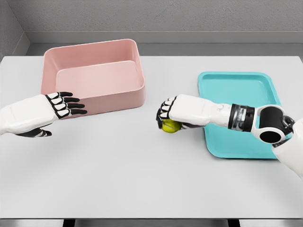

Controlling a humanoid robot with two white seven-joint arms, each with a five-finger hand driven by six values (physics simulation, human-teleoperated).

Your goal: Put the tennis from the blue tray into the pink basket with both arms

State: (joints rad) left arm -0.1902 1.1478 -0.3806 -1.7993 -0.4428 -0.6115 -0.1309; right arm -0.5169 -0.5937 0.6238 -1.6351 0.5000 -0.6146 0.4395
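A big white table sits by a gray wall. The right hand has its fingers wrapped around the yellow ball, between the blue tray and pink basket. The left hand has straight, loose fingers touching the basket's front

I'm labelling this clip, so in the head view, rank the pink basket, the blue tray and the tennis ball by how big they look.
1. pink basket and blue tray: similar spread in this view, too close to rank.
2. tennis ball: by far the smallest, partly covered by the right hand.
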